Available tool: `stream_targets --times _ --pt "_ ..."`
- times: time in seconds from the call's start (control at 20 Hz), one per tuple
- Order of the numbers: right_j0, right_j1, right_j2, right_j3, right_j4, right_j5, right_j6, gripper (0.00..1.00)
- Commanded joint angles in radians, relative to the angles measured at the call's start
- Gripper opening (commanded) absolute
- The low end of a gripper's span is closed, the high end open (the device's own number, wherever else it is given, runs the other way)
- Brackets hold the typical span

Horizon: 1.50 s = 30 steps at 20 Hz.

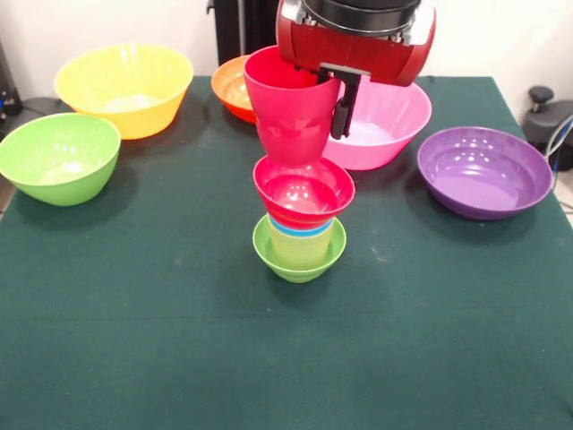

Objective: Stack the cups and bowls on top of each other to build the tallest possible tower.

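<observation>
In the front view, the claw (pixel 315 94) hangs from the red and black arm over the middle of the dark green worktop (pixel 134 340). It is closed on the red cup (pixel 288 107): one black finger (pixel 341 106) presses the outside of the cup's right wall near the rim, while the other finger seems to be inside the cup and is mostly hidden. The cup is upright, mouth up, tilted slightly, and held in the air just above the tower (pixel 301 224); whether its base touches the bowl below cannot be told.

The tower stands at the worktop's centre. Its base is the small lime-green bowl (pixel 299 255). Inside that sits the pale yellow cup (pixel 300 246), with the rim of the blue cup (pixel 300 230) showing above it, and the small red bowl (pixel 303 191) rests on top.

The other bowls lie well apart from the tower. The large green bowl (pixel 59 159) is at the left, with the large yellow bowl (pixel 125 90) behind it. The orange bowl (pixel 233 88) sits at the far side, partly hidden by the red cup. The pink bowl (pixel 385 125) is just right of centre, behind the claw, and the wide purple bowl (pixel 483 172) lies at the right.
</observation>
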Motion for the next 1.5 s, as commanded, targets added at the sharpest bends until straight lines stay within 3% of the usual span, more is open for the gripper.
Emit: stream_targets --times 0.05,0.7,1.5 --pt "0.009 0.028 0.07 0.123 0.006 -0.056 0.094 0.0" --pt "0.024 0.0 0.052 0.213 0.007 -0.091 0.132 0.0" --pt "0.02 -0.013 0.064 0.284 0.011 -0.208 0.124 0.0"
